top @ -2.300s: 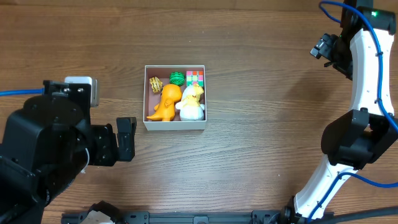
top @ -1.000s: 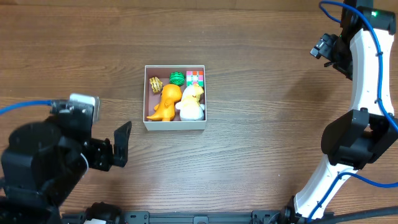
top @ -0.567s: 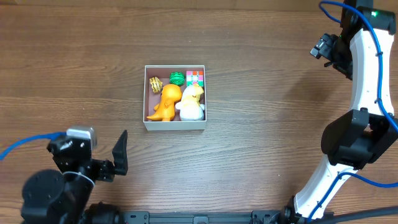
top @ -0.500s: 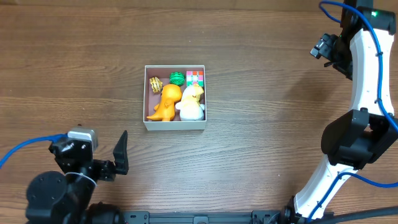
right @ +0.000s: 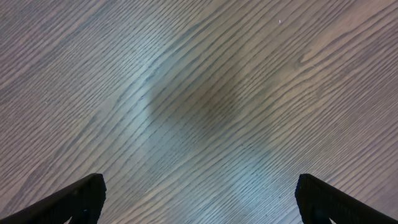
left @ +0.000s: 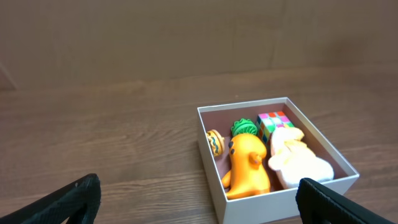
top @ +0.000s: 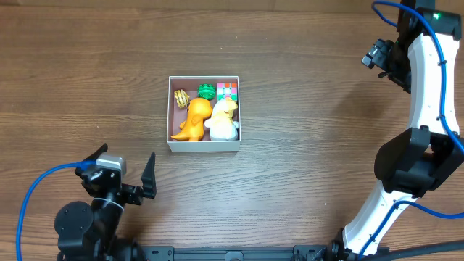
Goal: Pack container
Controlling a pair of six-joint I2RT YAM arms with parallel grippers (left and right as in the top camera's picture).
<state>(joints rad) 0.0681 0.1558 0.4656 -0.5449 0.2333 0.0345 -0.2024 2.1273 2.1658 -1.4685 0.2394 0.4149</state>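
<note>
The container (top: pixel 204 146) is a square white-walled box at the table's middle. In it lie an orange dinosaur (top: pixel 193 122), a white and yellow toy (top: pixel 223 119), a green ball (top: pixel 206 91), a coloured cube (top: pixel 227 90) and a small striped toy (top: pixel 181 98). My left gripper (top: pixel 123 168) is open and empty near the front left edge, well short of the container. In the left wrist view the container (left: pixel 292 198) lies ahead to the right of the open jaws (left: pixel 199 205). My right gripper (top: pixel 378 56) is at the far right, open and empty (right: pixel 199 199) over bare wood.
The table is brown wood. The white right arm (top: pixel 424 109) runs along the right edge from front to back. A blue cable (top: pixel 32 196) loops at the front left by the left arm.
My left arm has lowered and turned at the front left, its gripper open and empty throughout. The right arm and the container's toys have not moved.
</note>
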